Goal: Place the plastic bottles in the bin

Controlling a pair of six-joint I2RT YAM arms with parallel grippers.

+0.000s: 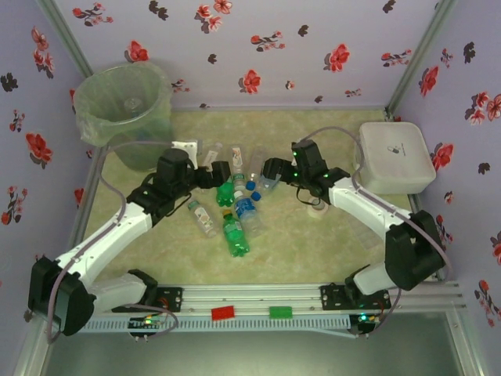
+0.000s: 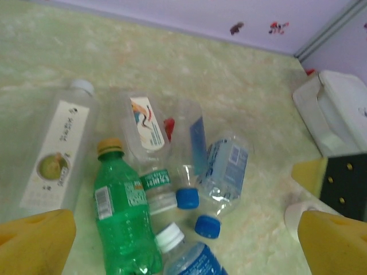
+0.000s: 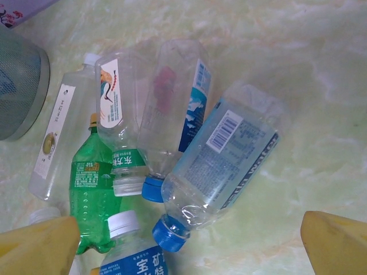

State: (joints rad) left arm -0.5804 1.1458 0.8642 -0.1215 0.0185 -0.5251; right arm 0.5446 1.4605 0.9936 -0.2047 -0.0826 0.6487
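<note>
Bin: tall, round and bucket-shaped, lined with a translucent pale green bag crinkled over the rim. It stands at the far left corner, and its contents cannot be made out through the liner.
Left gripper: yellow fingers spread wide and empty, above the cluster's left edge.
Plastic bottles: lying on their sides in a tight cluster at mid-table, between the two grippers and well apart from the Bin.
Flat-sided bottle: clear, with a white cap and a pale label, on the cluster's left.
Green bottle: translucent green with a ribbed body and a yellowish cap, touching clear neighbours.
Blue-capped bottle: thin clear walls, dented, with a pale blue label bearing a barcode.
Right gripper: yellow fingers set wide, holding nothing, above the cluster's right edge.
White box: smooth and rectangular with rounded corners, lid down, at the far right.
Table: pale green with a marbled pattern.
</note>
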